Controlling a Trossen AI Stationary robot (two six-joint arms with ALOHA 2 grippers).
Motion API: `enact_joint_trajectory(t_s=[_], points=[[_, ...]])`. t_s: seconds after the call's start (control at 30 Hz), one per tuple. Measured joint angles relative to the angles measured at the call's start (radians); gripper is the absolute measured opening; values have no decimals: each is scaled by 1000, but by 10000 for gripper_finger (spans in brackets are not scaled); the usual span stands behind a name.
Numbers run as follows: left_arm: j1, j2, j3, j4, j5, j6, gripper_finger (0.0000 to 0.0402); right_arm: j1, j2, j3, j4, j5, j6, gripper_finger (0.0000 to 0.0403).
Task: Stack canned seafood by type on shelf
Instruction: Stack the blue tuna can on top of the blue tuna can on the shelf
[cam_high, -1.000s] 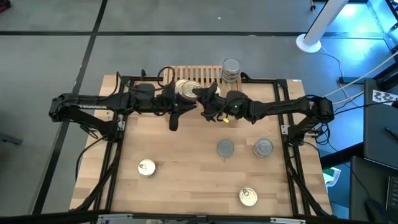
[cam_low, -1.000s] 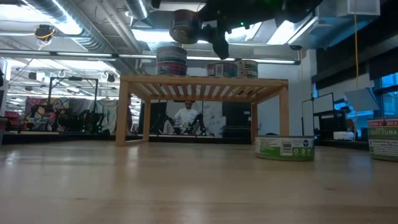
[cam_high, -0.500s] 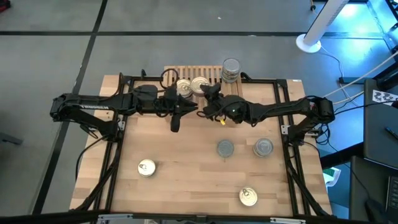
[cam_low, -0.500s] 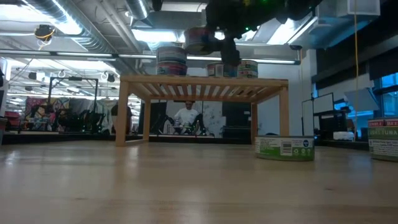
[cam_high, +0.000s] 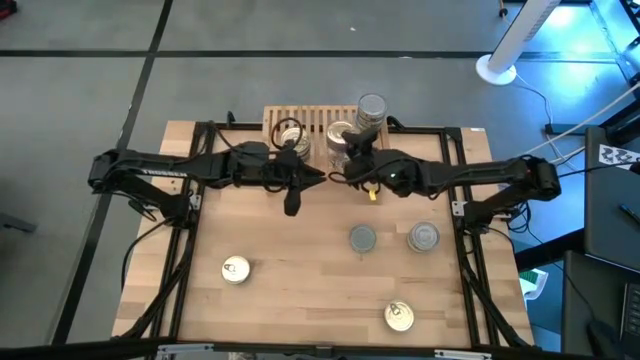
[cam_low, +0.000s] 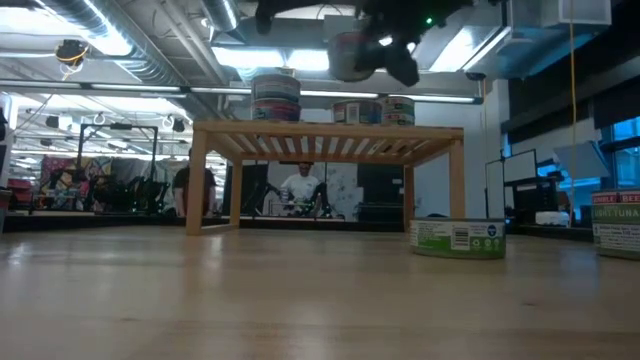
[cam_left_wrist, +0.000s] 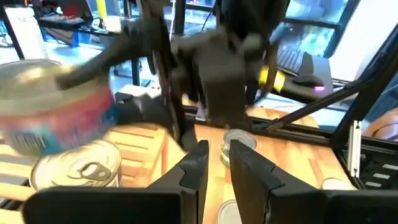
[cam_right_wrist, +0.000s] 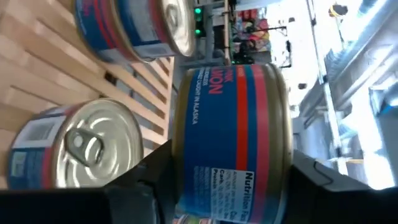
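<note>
My right gripper (cam_high: 347, 152) is shut on a blue-and-red-labelled can (cam_high: 340, 135) and holds it in the air over the middle of the slatted wooden shelf (cam_high: 310, 120). The low view shows this can (cam_low: 350, 55) above the shelf top (cam_low: 330, 132). A gold-lidded can (cam_high: 290, 138) stands on the slats. A stack of cans (cam_high: 371, 110) stands at the shelf's right end. My left gripper (cam_high: 303, 180) hovers just in front of the shelf, holding nothing. Its fingers (cam_left_wrist: 200, 165) are a narrow gap apart. My right gripper pinches the can (cam_right_wrist: 233, 137) between its two fingers. They reach in roughly level from the table's right. The label band (cam_right_wrist: 211, 93) faces the wrist camera, and the can's own rims hide the pads. The can is lifted clear above the slats, roughly upright.
Several cans stand on the table nearer me: a gold-lidded one (cam_high: 236, 269), a grey one (cam_high: 362, 238), a silver one (cam_high: 424, 237) and a gold one (cam_high: 399, 316). In the low view a green-labelled can (cam_low: 458, 240) is right of the shelf. People show in the room behind.
My right gripper has carried the can toward the table's right above the shelf, from over the gold-lidded can to near the stack, and stayed shut on it. My left gripper has shifted a little toward the right.
</note>
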Motion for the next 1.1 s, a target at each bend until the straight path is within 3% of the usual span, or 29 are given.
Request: enact_joint_trajectory(t_s=[0.23, 0.47, 0.87, 1.1], points=[[6, 65, 0, 135, 0, 2, 60, 0, -23, 0, -130, -47, 121, 193], [20, 149, 0, 265, 2, 9, 60, 0, -24, 0, -189, -45, 130, 193], [57, 251, 0, 340, -6, 8, 60, 0, -21, 0, -241, -115, 130, 193], [74, 271, 0, 338, -72, 7, 60, 0, -21, 0, -245, -126, 127, 193]])
